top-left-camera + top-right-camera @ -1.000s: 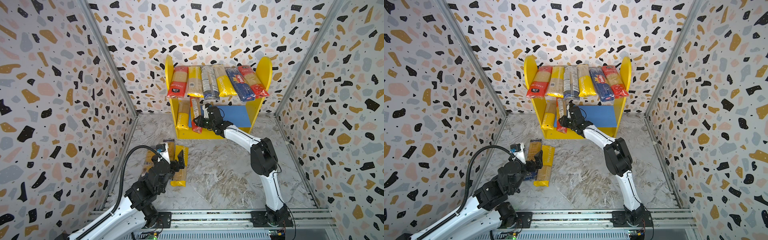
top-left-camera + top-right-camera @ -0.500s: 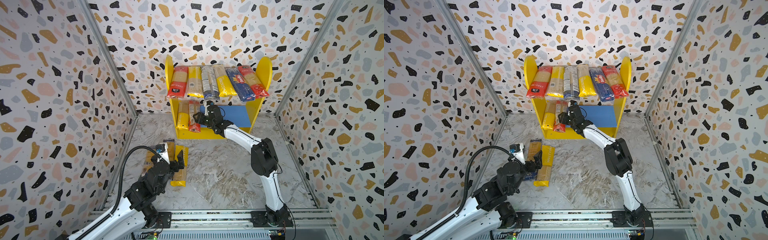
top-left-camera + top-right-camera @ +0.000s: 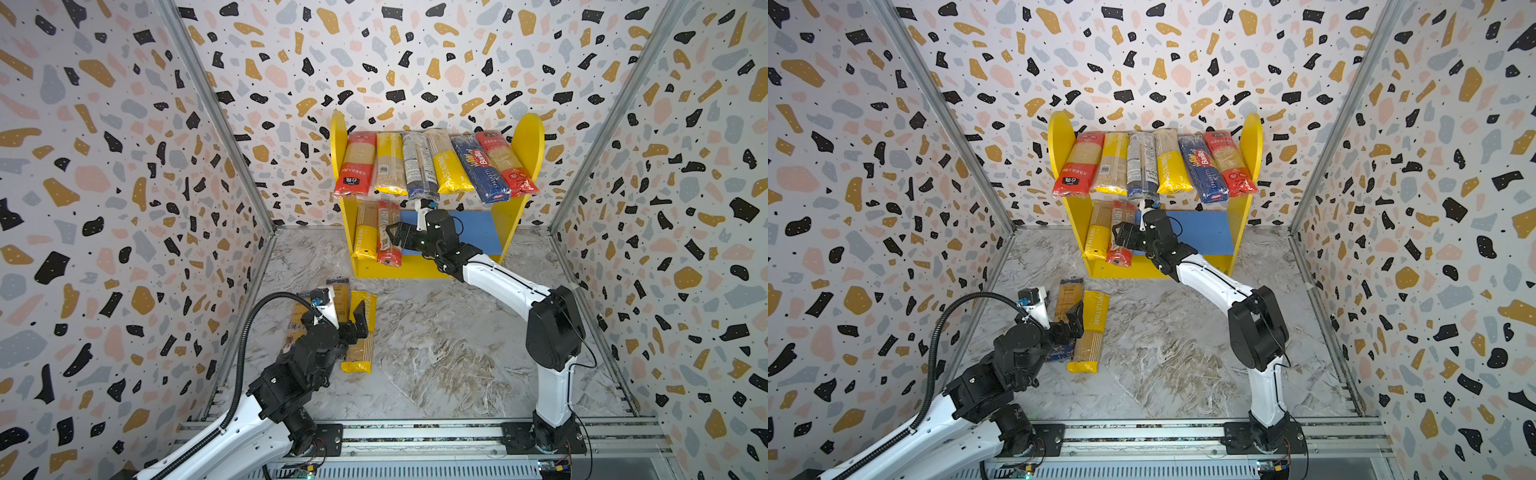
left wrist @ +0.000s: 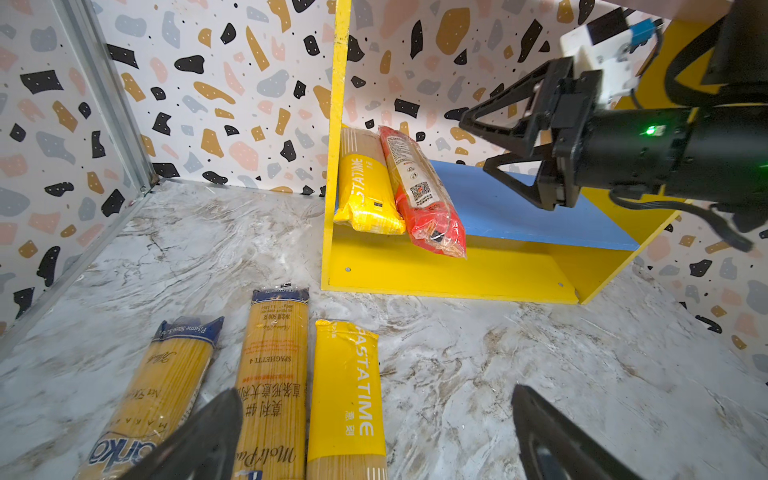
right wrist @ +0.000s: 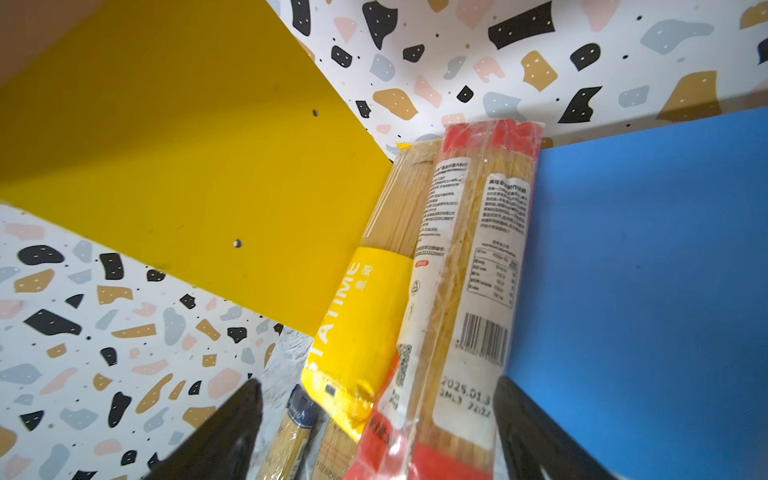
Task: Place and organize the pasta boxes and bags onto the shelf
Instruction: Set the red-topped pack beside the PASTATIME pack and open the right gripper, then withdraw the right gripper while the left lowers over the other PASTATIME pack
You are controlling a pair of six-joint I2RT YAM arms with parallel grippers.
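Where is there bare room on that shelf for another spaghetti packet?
The blue lower board is bare from the red packet to the yellow right side, though the right gripper hangs open there. The top row of six packets is crowded.

My right claw point(image 3: 1121, 236) reaches into the lower tier of the shelf point(image 3: 1252, 139), at the near end of a red packet point(image 3: 1120, 255) that lies just beside a yellow packet point(image 3: 1097, 232) at the left end of the blue board point(image 3: 1204, 232). Six more packets point(image 3: 1169, 170) lie side by side on the tier above. Near left on the marbled counter point(image 3: 1183, 353), my left claw point(image 3: 1074, 321) hangs over two blue-gold packets point(image 3: 1066, 293) and a yellow PASTATIME packet point(image 3: 1091, 336), side by side and all pointing toward the shelf.
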